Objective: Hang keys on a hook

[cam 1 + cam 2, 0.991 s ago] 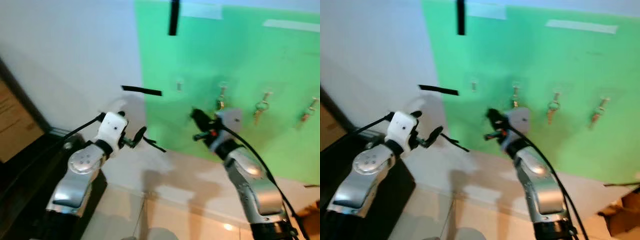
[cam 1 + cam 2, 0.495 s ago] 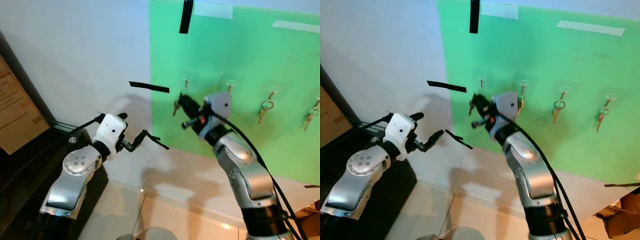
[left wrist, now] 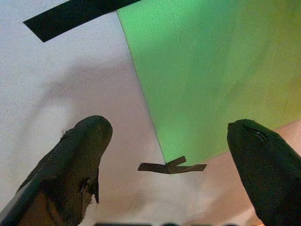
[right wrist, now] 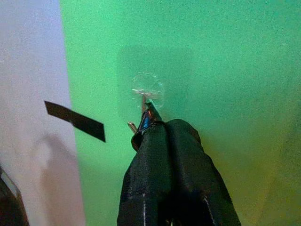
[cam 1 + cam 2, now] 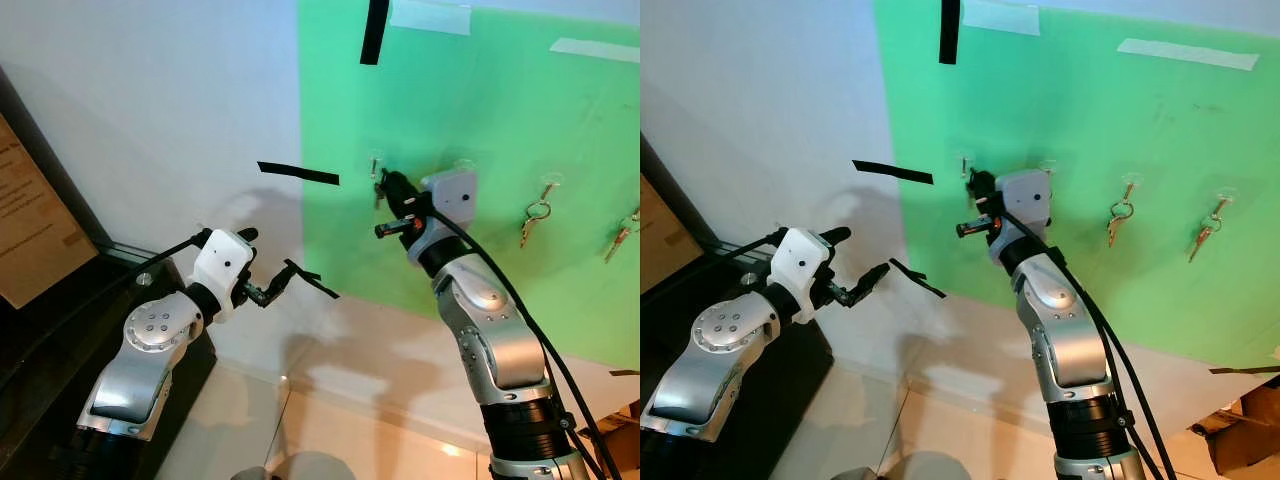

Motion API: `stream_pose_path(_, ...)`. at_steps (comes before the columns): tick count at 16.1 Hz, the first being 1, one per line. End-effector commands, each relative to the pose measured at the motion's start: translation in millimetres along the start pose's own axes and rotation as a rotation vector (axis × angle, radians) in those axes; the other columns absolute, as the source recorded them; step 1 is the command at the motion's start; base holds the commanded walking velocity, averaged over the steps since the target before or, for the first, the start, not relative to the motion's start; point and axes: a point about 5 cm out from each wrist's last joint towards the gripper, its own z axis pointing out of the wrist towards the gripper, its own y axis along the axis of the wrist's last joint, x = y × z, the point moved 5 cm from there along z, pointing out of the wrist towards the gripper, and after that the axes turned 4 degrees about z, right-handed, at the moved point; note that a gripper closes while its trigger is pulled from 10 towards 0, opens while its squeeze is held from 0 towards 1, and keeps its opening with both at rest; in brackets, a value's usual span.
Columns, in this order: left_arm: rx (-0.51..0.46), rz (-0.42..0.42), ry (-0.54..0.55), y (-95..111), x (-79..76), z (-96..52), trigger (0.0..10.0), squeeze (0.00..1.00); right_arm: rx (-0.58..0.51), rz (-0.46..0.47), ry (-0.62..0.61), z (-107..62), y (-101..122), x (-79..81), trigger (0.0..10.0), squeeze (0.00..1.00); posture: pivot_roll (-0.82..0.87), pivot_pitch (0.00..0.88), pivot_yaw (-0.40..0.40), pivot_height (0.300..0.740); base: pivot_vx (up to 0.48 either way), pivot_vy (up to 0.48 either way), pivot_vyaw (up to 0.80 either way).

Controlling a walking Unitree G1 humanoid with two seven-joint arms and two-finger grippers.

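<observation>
Green sheet (image 5: 480,150) on white wall (image 5: 150,110)

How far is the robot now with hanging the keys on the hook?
Done: two key sets already hang on hooks further right on the green sheet. In hand: the right gripper, shut on the keys, holds them right at the clear hook. Left: get the ring onto the hook and let go. The left gripper is open.

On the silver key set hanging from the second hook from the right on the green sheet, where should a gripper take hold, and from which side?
Probably the key blades below the ring on the silver key set, approached head-on from the room side with fingers either side. The set hangs free against the green sheet, so only its front is open, and lifting upward should clear the hook. The right gripper is shut on another key at the clear leftmost hook.
</observation>
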Motion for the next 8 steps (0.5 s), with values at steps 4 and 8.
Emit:
stream_pose_path(4,-0.005,0.014,-0.018,4.1,-2.0,0.6,10.0,0.03,-0.061,0.06,-0.003,6.7,15.7,0.7,10.0,0.0,0.0,0.0,0.012,0.74,0.0,0.0,0.0)
stream_pose_path(8,-0.01,0.008,-0.016,5.3,-1.6,0.2,10.0,0.02,-0.027,0.051,0.055,6.9,10.6,7.1,10.0,0.0,0.0,0.0,0.001,0.74,0.0,0.0,0.0)
